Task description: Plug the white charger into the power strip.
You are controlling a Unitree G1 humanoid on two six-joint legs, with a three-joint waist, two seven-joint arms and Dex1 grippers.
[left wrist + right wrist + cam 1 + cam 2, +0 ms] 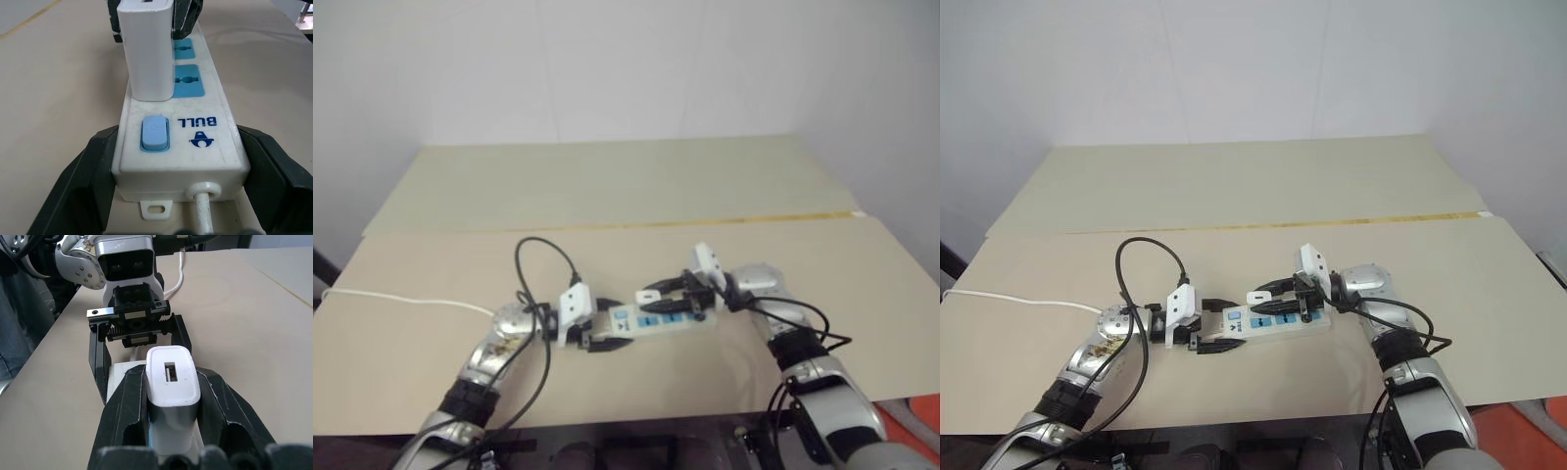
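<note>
Charger [172, 382] clamped in R gripper [172, 396], seated upright on strip [195, 142] w/ L gripper [181, 191] fingers clasping strip's cord end.

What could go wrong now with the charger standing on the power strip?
The right gripper clamps the white charger, which stands on the power strip and may not be fully seated; pushing at a tilt could jam it. The left gripper holds only the cord end of the strip, so a hard push could tip the far end.

White charger [147, 54]; white power strip [205, 125], blue sockets; black pincers.
</note>
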